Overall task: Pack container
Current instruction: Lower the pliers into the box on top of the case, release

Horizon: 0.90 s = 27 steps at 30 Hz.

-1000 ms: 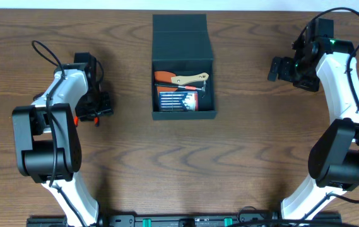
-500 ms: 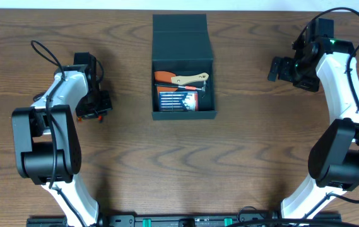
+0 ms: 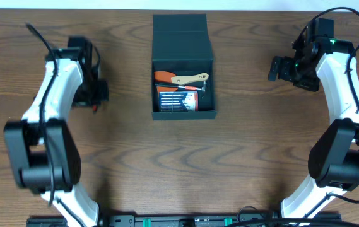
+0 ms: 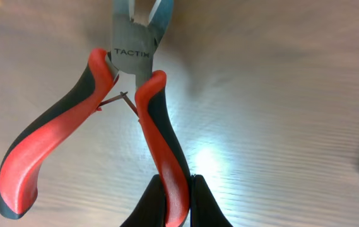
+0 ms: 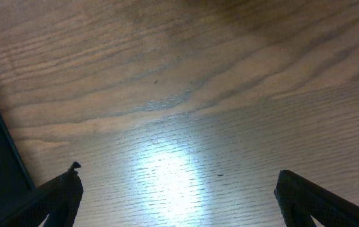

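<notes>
The container (image 3: 184,115) sat at the middle of the far half of the tabletop (image 3: 166,170), its flap lid (image 3: 180,36) thrown open toward the far edge. The left gripper (image 3: 97,99) was well off to its left. In the wrist view that gripper (image 4: 176,192) was pressed together on only one handle of the red-and-black pliers (image 4: 157,120), near the handle's end, while the other handle (image 4: 40,151) splayed out free. So narrow a pinch, far from the heavy head, could probably let the tool swivel or slip during the carry. The splayed handle might also catch the container's wall on the way in. Whether the pliers had cleared the tabletop could not be told. Space inside looked short. A red-and-dark card of small tools (image 3: 178,101) filled the near part of the floor, a pale wooden-handled tool (image 3: 189,79) lay across the far part, and something orange (image 3: 163,76) lay beside it, so the pliers would likely land on top and could hinder closing the lid. The right gripper (image 5: 179,189) hung spread wide and empty over bare wood, right of the container.
</notes>
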Available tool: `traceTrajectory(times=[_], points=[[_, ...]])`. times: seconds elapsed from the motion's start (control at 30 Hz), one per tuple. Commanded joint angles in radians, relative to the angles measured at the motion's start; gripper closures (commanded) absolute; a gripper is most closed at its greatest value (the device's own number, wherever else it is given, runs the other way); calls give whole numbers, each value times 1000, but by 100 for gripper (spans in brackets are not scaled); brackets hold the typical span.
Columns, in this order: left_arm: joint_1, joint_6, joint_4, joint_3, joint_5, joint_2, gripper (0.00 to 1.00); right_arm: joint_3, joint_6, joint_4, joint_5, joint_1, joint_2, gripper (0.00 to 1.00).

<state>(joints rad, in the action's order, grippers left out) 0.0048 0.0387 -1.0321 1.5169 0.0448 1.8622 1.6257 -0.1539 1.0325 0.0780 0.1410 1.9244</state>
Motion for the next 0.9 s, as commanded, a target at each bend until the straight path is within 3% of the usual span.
traceTrajectory(times=[0.0,0.17,0.4,0.87], points=[[-101,219,6,92,-4,-143,94,-3,-18,0,5,-5,6,1],[-310,537,113,100,-4,-243,94,-3,-18,0,5,-5,6,1],[-528,900,212,92,-4,-166,95,-3,-18,5,5,-5,6,1],[-546,989,271,92,-7,127,94,-3,-18,18,9,-5,6,1]])
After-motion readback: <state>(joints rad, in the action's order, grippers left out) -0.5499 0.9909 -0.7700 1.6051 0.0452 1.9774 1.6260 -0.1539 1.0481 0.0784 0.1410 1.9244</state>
